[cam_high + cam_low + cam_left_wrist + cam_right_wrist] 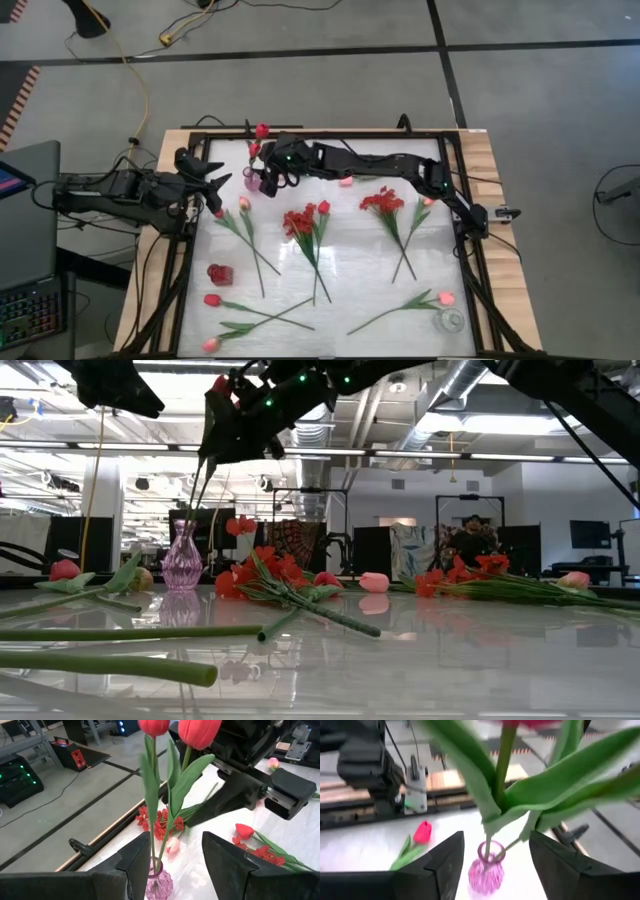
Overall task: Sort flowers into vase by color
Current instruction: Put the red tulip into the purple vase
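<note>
A small pink glass vase [252, 183] stands on the white table top at its far left, also in the low view [182, 560]. Two red tulips [165, 780] stand in it on green leafy stems, heads up [262, 131]. My right gripper [492, 865] is open above the vase, one finger on either side of the stems [502, 770], touching neither. My left gripper [175, 865] is open just left of the vase [159, 884], well above its neck, apart from it. More flowers lie flat on the table: red sprays [300, 220], pink tulips [244, 205] and red tulips [212, 300].
A small red vase [220, 272] stands near the left edge, and a clear glass vase [450, 321] near the front right corner. A second red spray [383, 203] lies right of centre. A black frame [190, 260] borders the table. Long stems [120, 632] lie near the front.
</note>
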